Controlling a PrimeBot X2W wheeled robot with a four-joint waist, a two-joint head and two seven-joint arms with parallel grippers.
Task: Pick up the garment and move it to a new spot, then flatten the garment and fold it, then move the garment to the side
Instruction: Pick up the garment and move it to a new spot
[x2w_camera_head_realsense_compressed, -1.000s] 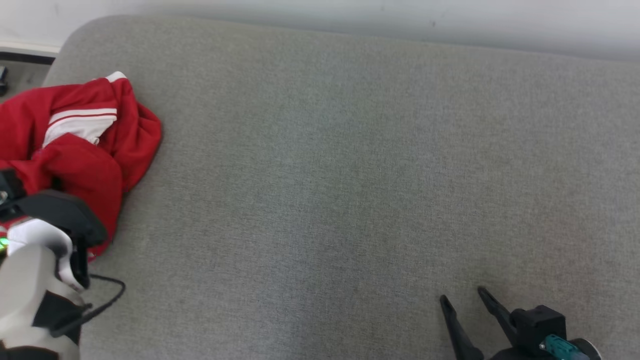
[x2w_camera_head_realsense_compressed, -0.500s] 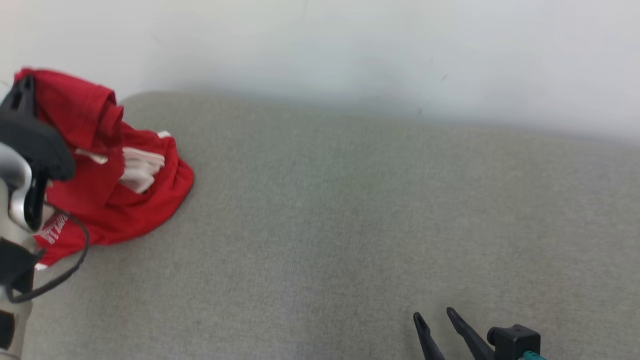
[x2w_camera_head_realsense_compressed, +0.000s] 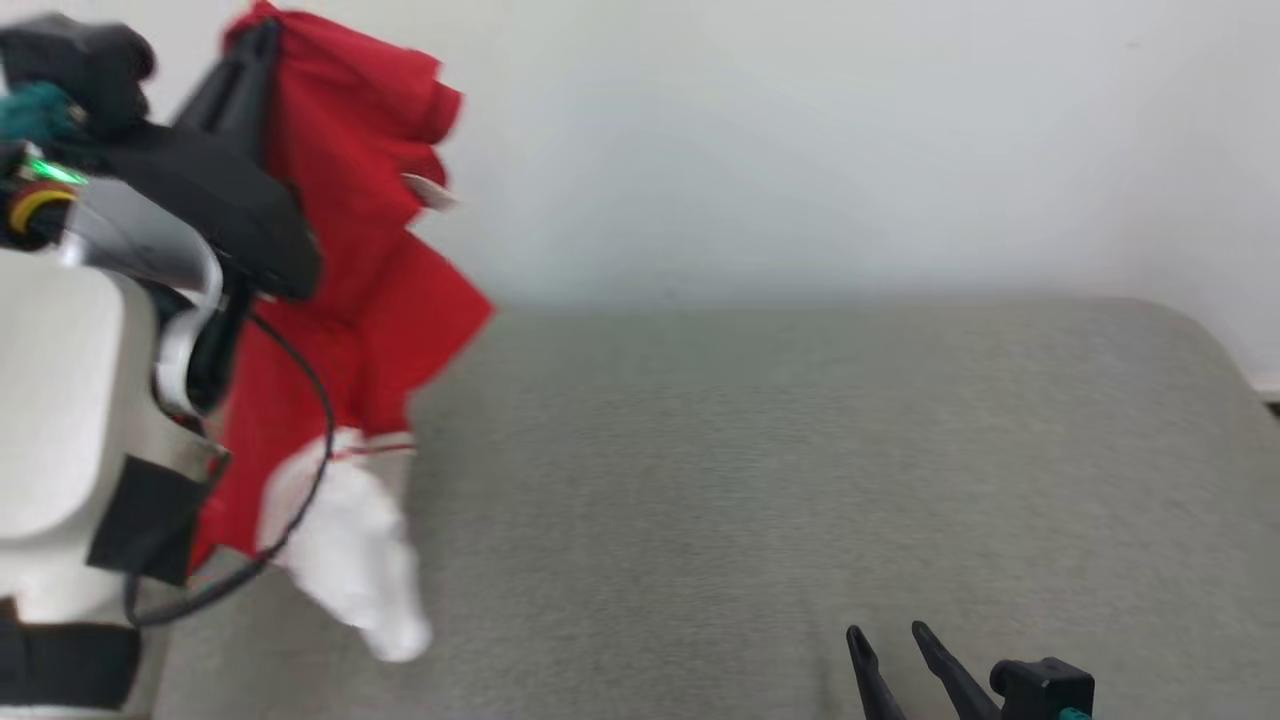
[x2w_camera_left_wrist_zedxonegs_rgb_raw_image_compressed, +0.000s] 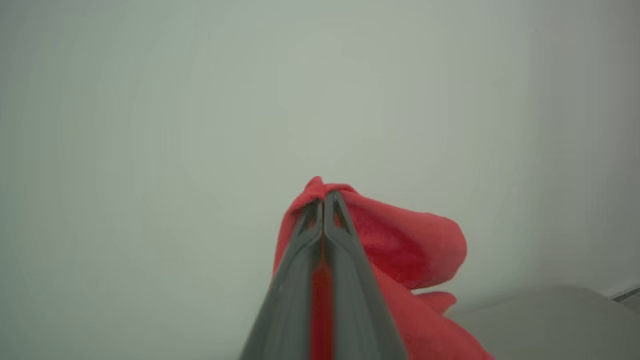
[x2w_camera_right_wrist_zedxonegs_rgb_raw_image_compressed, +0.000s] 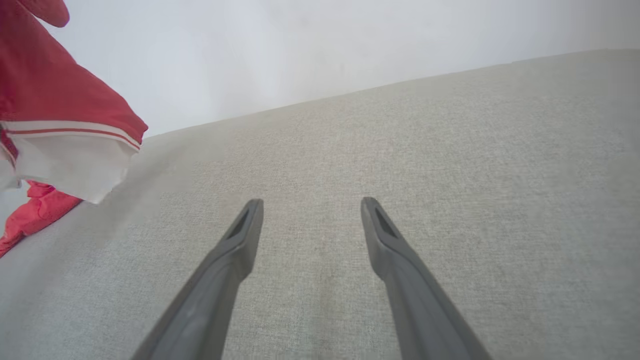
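The garment (x2w_camera_head_realsense_compressed: 350, 270) is red with white striped trim and hangs in the air at the upper left of the head view, its white end (x2w_camera_head_realsense_compressed: 350, 560) dangling just above the grey cushion. My left gripper (x2w_camera_head_realsense_compressed: 255, 50) is shut on its top fold. In the left wrist view the closed fingers (x2w_camera_left_wrist_zedxonegs_rgb_raw_image_compressed: 324, 210) pinch red cloth (x2w_camera_left_wrist_zedxonegs_rgb_raw_image_compressed: 400, 245) against a pale wall. My right gripper (x2w_camera_head_realsense_compressed: 885, 640) stands open low over the cushion at the lower right, holding nothing. The right wrist view has its fingers spread (x2w_camera_right_wrist_zedxonegs_rgb_raw_image_compressed: 307, 207) and the garment (x2w_camera_right_wrist_zedxonegs_rgb_raw_image_compressed: 55, 105) hanging at the far left.
A wide grey upholstered cushion (x2w_camera_head_realsense_compressed: 800, 480) spans the scene, with a pale wall (x2w_camera_head_realsense_compressed: 800, 130) behind it. Its rounded right end (x2w_camera_head_realsense_compressed: 1215, 350) drops off near a dark strip. A black cable (x2w_camera_head_realsense_compressed: 300, 480) loops from my left forearm.
My left gripper has lifted the garment off the cushion's left end, high into the air. The head camera has tilted up and shifted. The right gripper stays open and low.
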